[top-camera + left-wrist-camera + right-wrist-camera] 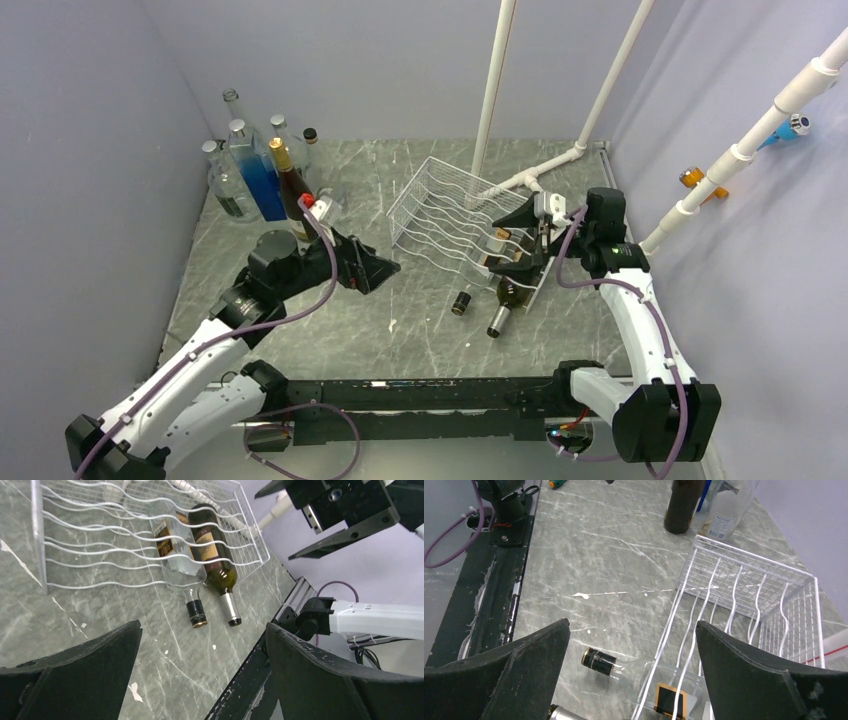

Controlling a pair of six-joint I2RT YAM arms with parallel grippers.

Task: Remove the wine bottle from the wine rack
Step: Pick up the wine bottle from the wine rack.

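The white wire wine rack (440, 212) sits mid-table. A dark wine bottle (514, 292) with a silver-capped neck (231, 611) lies in the rack's near right cradle, its neck poking out over the table. Beside it lies a clear bottle (175, 555) with a black cap (599, 661). My right gripper (512, 245) hovers open just above these two bottles; in its wrist view (632, 622) the clear bottle and rack wires show between its fingers. To the left of the rack, my left gripper (385, 268) is open and holds nothing, pointing at the bottle necks (204, 625).
Several upright bottles (260, 170) stand at the back left corner. White plastic pipes (495, 90) rise behind and to the right of the rack. Grey walls close in the left, back and right. A black base rail (420, 395) runs along the near edge.
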